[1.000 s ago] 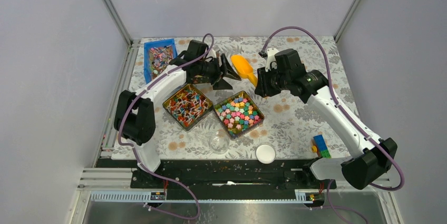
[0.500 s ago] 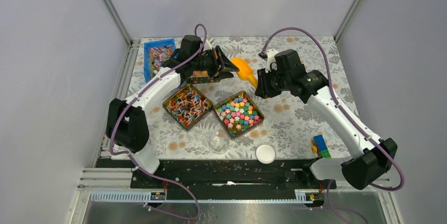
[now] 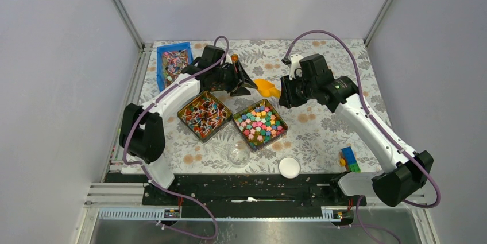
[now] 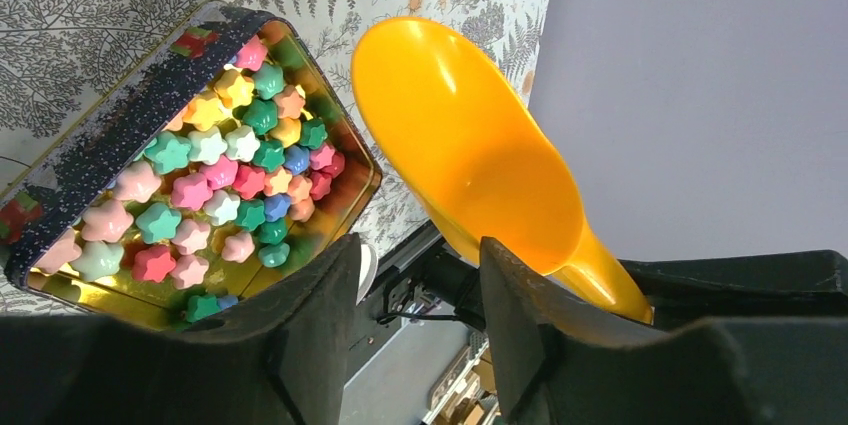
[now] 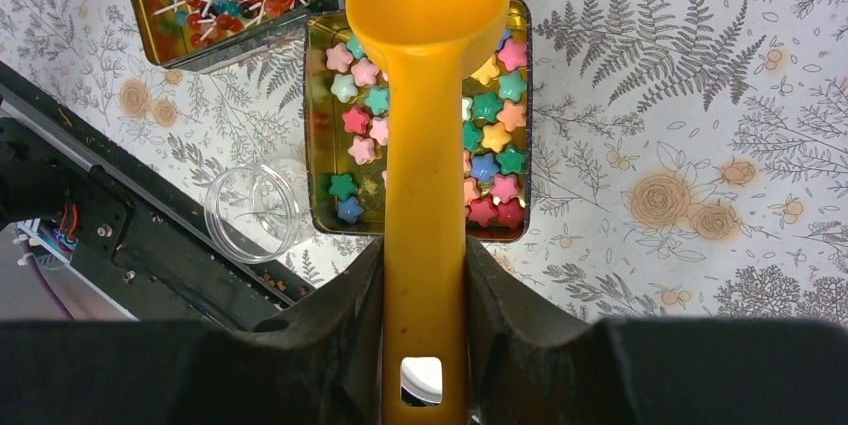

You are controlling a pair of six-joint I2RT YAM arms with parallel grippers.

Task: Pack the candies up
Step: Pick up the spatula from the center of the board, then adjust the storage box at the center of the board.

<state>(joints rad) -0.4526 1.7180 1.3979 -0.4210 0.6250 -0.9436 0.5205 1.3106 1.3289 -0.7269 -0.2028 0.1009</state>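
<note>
The floral tabletop point(image 3: 321, 135) carries all items. The right pincer point(image 5: 424, 275) is clamped on the handle of a yellow scoop point(image 5: 425, 145), whose bowl is raised over the far edge of the candy tin point(image 5: 316, 145). The left pincer point(image 4: 418, 275) stands with a moderate gap between its fingers, gripping nothing, just beside the scoop bowl. A second tin point(image 3: 190, 127) of stick sweets sits left of the candy tin, touching it at the corner. A clear jar point(image 5: 252, 210) stands near the candy tin's near corner. The candies point(image 5: 495, 135) lie in the candy tin, in about one layer.
</note>
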